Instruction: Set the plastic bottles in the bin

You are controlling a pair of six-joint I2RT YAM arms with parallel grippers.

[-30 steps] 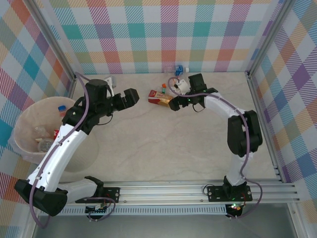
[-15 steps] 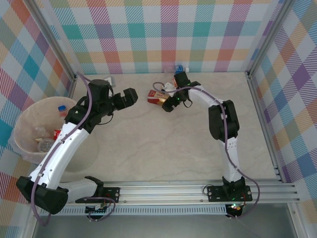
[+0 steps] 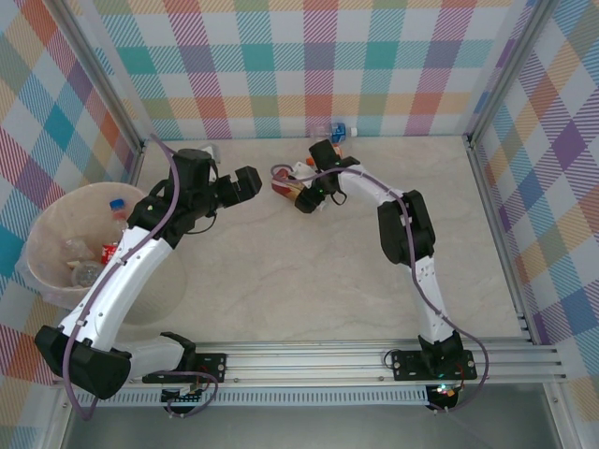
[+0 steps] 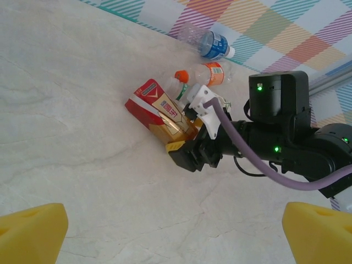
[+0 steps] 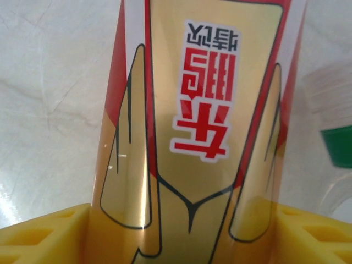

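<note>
In my right wrist view the red-and-gold labelled container (image 5: 192, 137) is cut off at top and bottom. A green-and-white shape (image 5: 333, 137) beside it is too blurred to name. The right gripper (image 4: 184, 153) presses its 2 yellow pads (image 5: 44, 234) against the container's sides. The container lies on the table, well apart from the pale pink round bin (image 3: 37, 238). The left gripper (image 3: 251, 181) hangs spread wide, empty.

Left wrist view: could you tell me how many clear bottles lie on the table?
3: a blue-labelled bottle by the back wall, an orange-labelled bottle just nearer, and an orange-capped bottle against the red pack. The right arm may hide others.
</note>
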